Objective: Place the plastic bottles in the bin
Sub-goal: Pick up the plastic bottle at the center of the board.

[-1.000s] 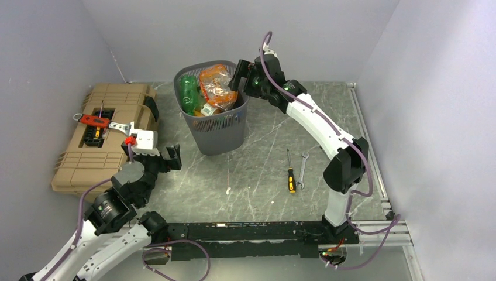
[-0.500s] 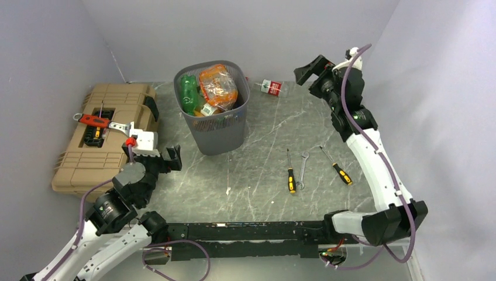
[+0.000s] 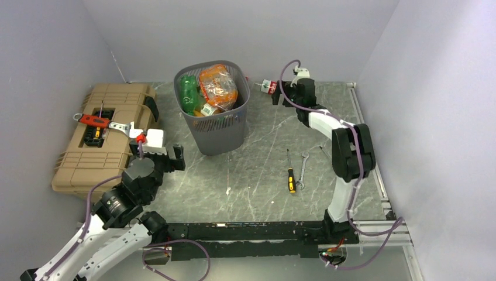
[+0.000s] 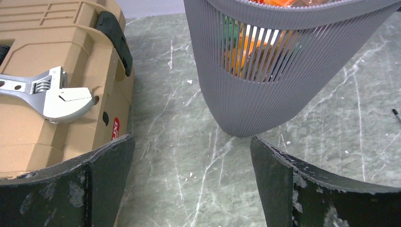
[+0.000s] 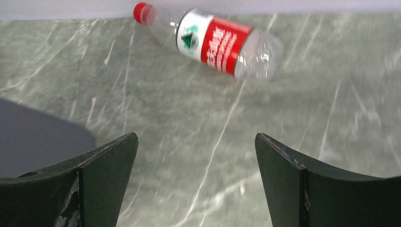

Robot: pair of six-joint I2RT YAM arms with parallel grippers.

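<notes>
The step in hand looks like the approach to a loose bottle. A clear plastic bottle with a red label and red cap (image 5: 215, 40) lies on its side on the grey marbled bench (image 3: 257, 152), close against the back wall and to the right of the dark grey mesh plastic bin (image 3: 219, 132), near it but not touching. The bin is already heaped above its rim with a green bottle (image 3: 188, 93) and orange-tinted plastic packaging (image 3: 217, 85).

The right end effector (image 5: 195, 142) holds nothing, its jaws spread wide. In the wrist view the bottle sits ahead of the fingertips and apart from them, roughly centred on the gap, its cap pointing left and its body angled across the approach line.

The next move probably calls for reaching forward and down until the fingers straddle the labelled middle, with a wrist turn to square up to the slant. The wall just behind leaves little room, and a nudge could roll the bottle.

The left end effector (image 4: 190, 142) is also spread and empty, well above the bench between the tan plastic toolbox (image 3: 111, 99) and the bin.
</notes>
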